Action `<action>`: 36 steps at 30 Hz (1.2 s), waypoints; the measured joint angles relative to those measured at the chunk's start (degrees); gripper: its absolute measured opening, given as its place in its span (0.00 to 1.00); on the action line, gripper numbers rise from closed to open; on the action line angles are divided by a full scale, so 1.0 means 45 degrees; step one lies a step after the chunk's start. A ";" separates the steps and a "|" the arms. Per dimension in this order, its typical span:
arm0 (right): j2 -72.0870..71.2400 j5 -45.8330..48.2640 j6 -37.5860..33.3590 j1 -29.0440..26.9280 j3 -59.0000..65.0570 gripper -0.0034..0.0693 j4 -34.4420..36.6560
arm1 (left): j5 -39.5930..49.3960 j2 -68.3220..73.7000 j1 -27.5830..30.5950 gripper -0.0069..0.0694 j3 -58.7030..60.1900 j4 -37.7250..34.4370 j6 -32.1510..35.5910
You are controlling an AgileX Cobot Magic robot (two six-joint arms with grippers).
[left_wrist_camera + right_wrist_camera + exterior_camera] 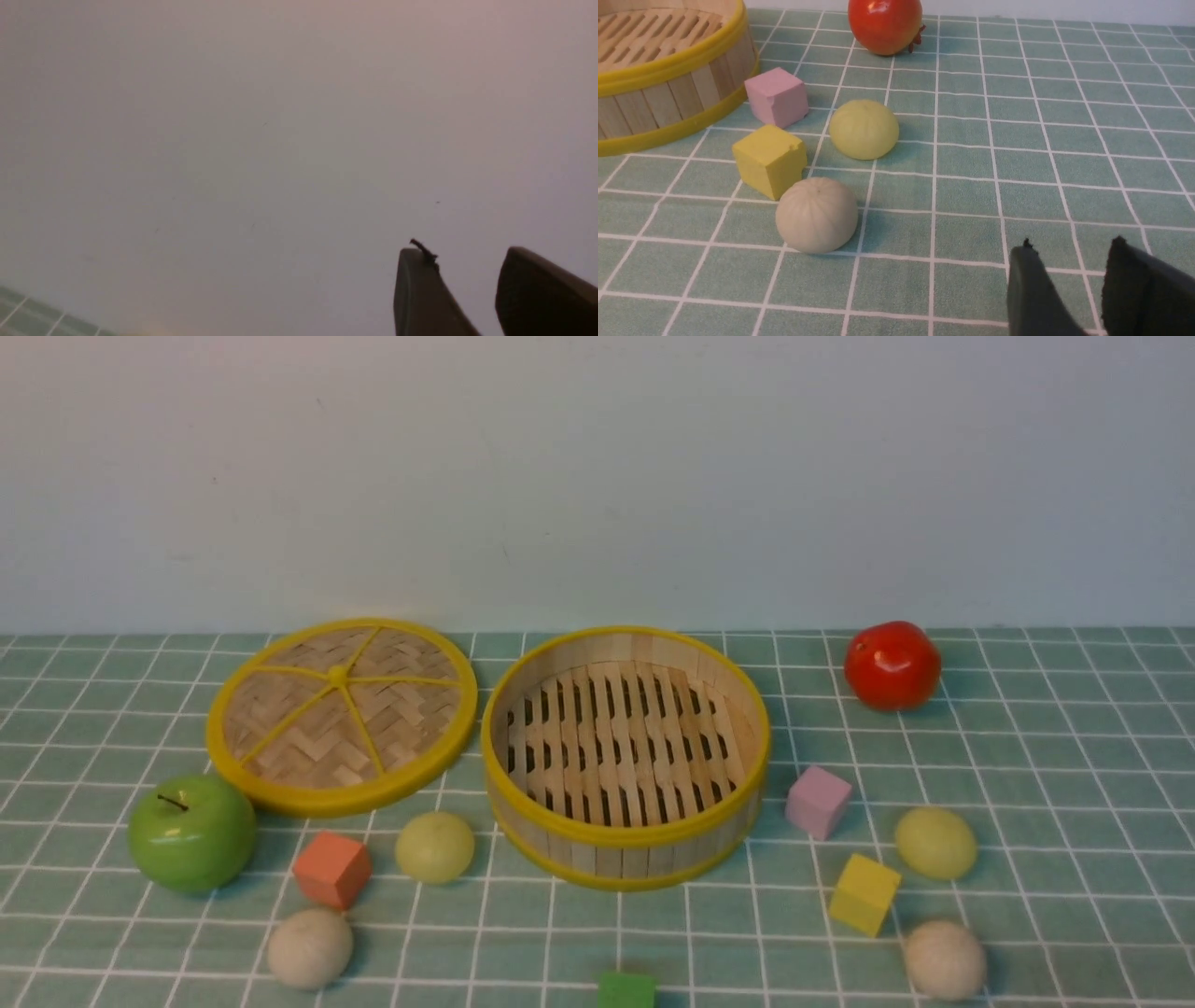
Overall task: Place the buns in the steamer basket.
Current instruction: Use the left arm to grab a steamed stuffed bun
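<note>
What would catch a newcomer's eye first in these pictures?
The round steamer basket draws the eye first, standing mid-table with its slatted floor bare. Next comes the glossy red fruit, beyond it to the right, then the shiny green apple at the left, near the woven lid.

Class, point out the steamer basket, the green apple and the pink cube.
Steamer basket [624, 860]: front view, outer wall.
Green apple [193, 840]: front view, front side.
Pink cube [790, 107]: right wrist view, side face.

The left gripper's [462, 254] parted fingers stand before a pale wall [280, 163]
</note>
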 joint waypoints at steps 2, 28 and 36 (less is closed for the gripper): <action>0.0000 0.0000 0.0000 0.0000 0.0000 0.38 0.0000 | 0.3416 0.1552 0.0000 0.40 -0.1965 0.0090 0.0026; 0.0000 0.0000 0.0000 0.0000 0.0000 0.38 0.0000 | 0.8951 1.3833 -0.3107 0.40 -0.3630 -0.1201 0.3758; 0.0000 0.0000 0.0000 0.0000 0.0000 0.38 0.0000 | 0.7854 1.5013 -0.3145 0.40 -0.3974 -0.0853 0.4278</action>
